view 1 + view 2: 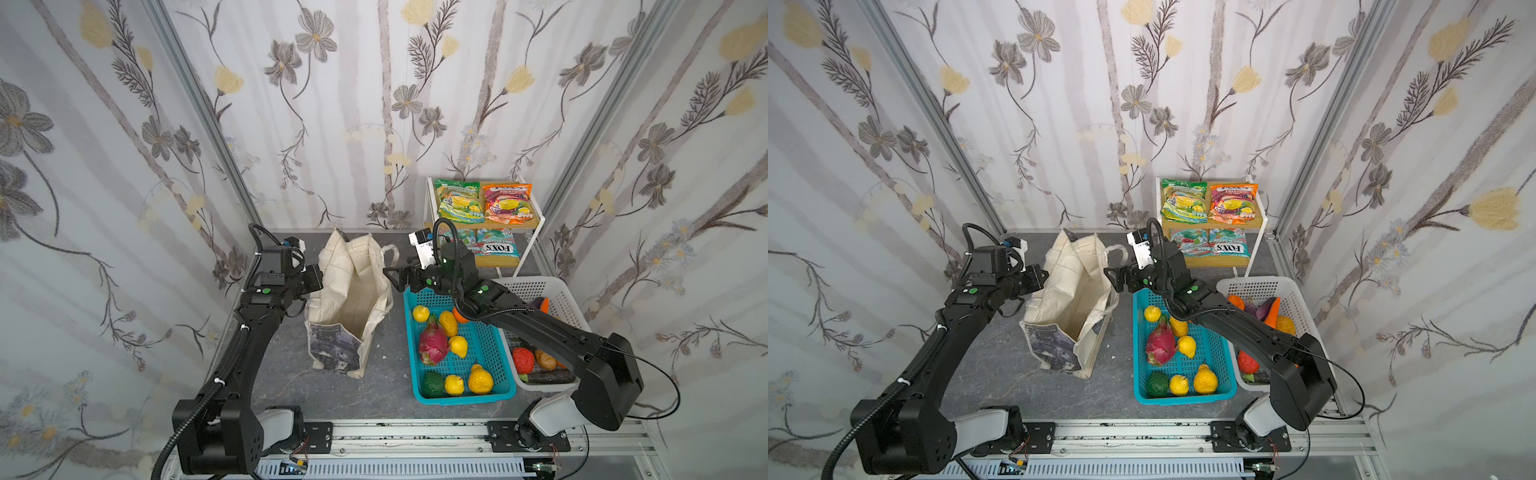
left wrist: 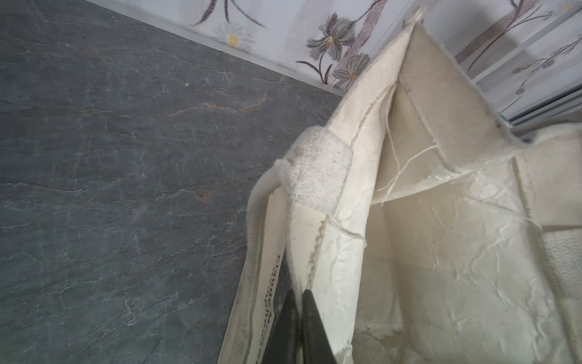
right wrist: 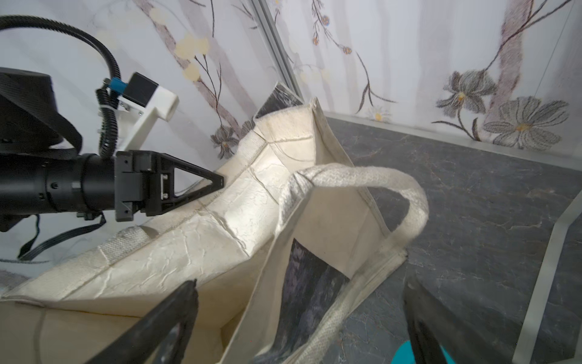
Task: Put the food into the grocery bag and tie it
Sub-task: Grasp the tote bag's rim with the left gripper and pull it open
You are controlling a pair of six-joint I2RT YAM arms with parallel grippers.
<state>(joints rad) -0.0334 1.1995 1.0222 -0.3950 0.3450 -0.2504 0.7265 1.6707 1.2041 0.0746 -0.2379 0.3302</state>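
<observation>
Beside the open grocery bag (image 1: 337,270), teal basket (image 1: 462,398) holding toy fruit (image 1: 433,343)

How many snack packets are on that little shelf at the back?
4, all on the shelf rack. Upper tier: green packet, orange packet. Lower tier: FOX'S packet and a red-and-teal packet, partly blocked from view. Others could hide underneath.

Left arm (image 1: 245,332), jaws pinched tight; right arm (image 1: 536,328), jaws wide apart.
</observation>
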